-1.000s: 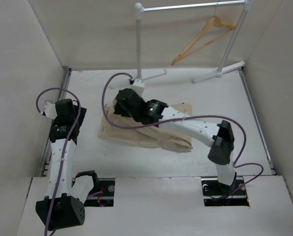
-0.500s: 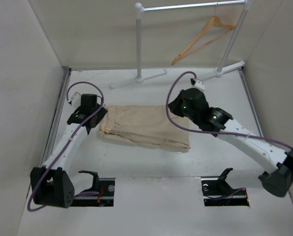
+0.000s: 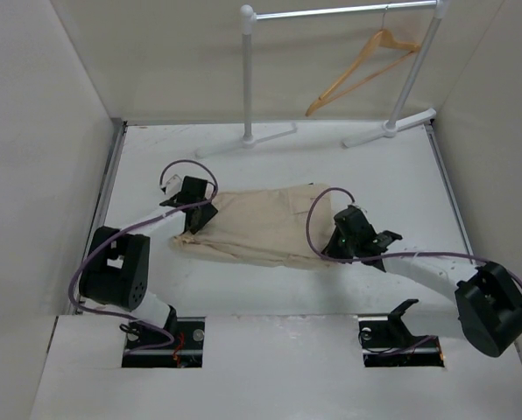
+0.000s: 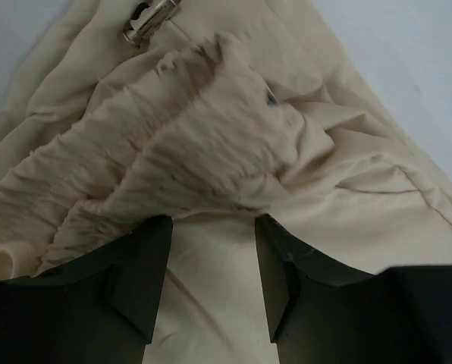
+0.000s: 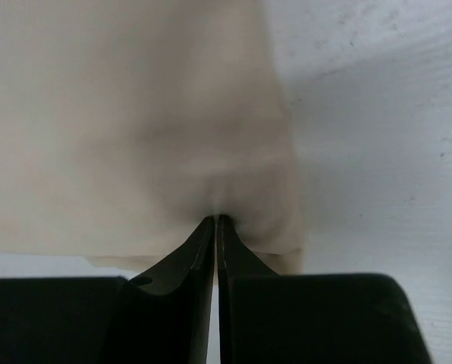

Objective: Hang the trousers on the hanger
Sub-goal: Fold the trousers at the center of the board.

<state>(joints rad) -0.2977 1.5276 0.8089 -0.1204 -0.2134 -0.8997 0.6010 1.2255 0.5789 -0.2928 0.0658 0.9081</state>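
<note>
Top external view: trousers (image 3: 261, 229), beige soft cotton, lay folded flat on the bench (image 3: 401, 175), long axis running left to right. Left hand (image 3: 195, 214) sat at the left, waistband end, fingers spread over gathered elastic, gripping nothing. Right hand (image 3: 347, 249) sat at the right end, fingers clenched on a pinch of the cloth's edge. Hanger (image 3: 362, 70), slim orange-tan wood, hung on the white rack (image 3: 248, 79) at far right, well apart from the trousers; right arm judged nearer it.
</note>
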